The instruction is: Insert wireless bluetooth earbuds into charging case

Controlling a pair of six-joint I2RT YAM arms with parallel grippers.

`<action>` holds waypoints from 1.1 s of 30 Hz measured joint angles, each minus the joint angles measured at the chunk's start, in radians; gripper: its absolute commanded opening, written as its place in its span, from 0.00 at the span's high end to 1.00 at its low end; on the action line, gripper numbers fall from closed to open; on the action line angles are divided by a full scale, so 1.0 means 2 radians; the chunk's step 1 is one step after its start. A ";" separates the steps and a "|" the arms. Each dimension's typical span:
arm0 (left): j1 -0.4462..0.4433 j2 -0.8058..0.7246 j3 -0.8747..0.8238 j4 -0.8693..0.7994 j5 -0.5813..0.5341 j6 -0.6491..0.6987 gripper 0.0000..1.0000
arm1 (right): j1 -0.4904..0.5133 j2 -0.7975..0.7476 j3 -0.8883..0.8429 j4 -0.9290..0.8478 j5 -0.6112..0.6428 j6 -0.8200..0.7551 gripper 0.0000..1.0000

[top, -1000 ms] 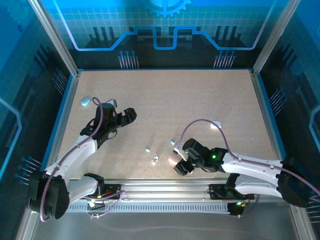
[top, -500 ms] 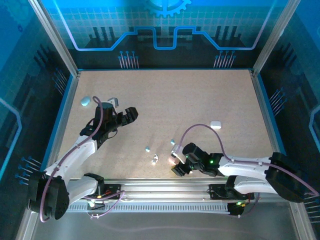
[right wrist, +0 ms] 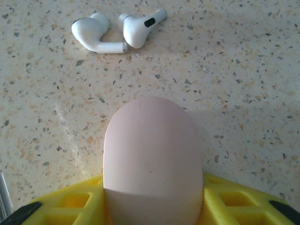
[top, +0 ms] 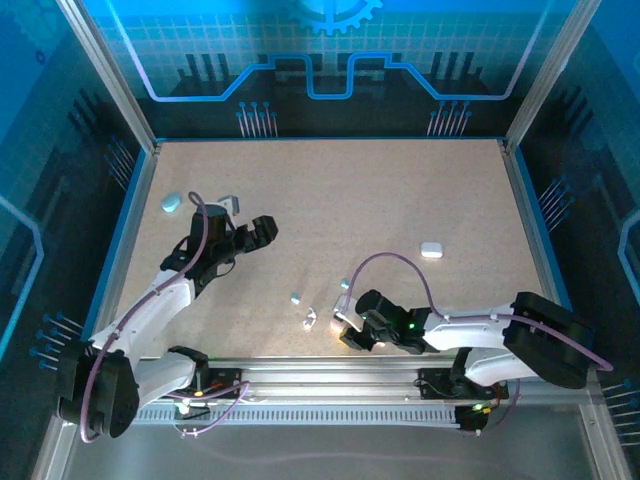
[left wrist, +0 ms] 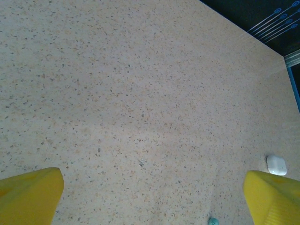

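Note:
A pink pebble-shaped charging case [right wrist: 152,159] sits between the yellow fingers [right wrist: 70,199] of my right gripper [right wrist: 152,190], which is closing on its sides. This gripper [top: 347,326] is low over the table near the front edge. A pair of white earbuds [right wrist: 112,33] lies on the table just beyond the case, seen from above as white earbuds [top: 309,320]. Two light blue earbuds [top: 295,297] [top: 345,284] lie apart nearby. My left gripper [top: 262,230] hovers open over bare table, with its yellow fingers [left wrist: 28,194] wide apart and nothing between them.
A white case [top: 432,249] lies at the right middle, also in the left wrist view as a white case [left wrist: 276,165]. A light blue case [top: 171,202] lies at the far left. Blue rails edge the table [top: 400,180].
My right gripper has slid left and down along the front edge, and its fingers have closed in on the pink case. The left arm has barely moved.

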 measured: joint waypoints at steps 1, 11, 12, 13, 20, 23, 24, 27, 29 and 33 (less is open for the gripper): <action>0.000 0.002 0.001 0.000 0.003 0.002 0.02 | 0.000 0.001 0.000 0.001 0.000 -0.001 0.63; -0.001 0.020 0.009 0.009 0.050 0.005 0.06 | -0.004 -0.043 0.002 -0.004 0.007 -0.003 0.65; -0.002 0.021 0.010 0.009 0.054 0.004 0.06 | -0.008 -0.055 0.004 -0.007 0.007 -0.003 0.65; -0.004 0.023 0.013 0.010 0.060 0.004 0.06 | -0.017 -0.070 0.008 -0.010 0.003 -0.003 0.65; -0.038 0.043 0.044 0.015 0.108 0.000 0.09 | -0.132 -0.134 0.052 -0.015 -0.048 -0.011 0.65; -0.066 0.064 0.060 0.023 0.134 -0.011 0.13 | -0.171 -0.129 0.077 -0.016 -0.073 -0.027 0.65; -0.077 0.074 0.065 0.028 0.146 -0.015 0.13 | -0.179 -0.124 0.086 -0.016 -0.080 -0.034 0.65; -0.102 0.103 0.081 0.039 0.180 -0.024 0.15 | -0.192 -0.106 0.111 -0.015 -0.100 -0.050 0.65; -0.113 0.121 0.092 0.042 0.200 -0.028 0.17 | -0.196 -0.094 0.125 -0.015 -0.111 -0.058 0.64; -0.132 0.153 0.115 0.049 0.230 -0.039 0.28 | -0.198 -0.070 0.143 -0.010 -0.128 -0.069 0.64</action>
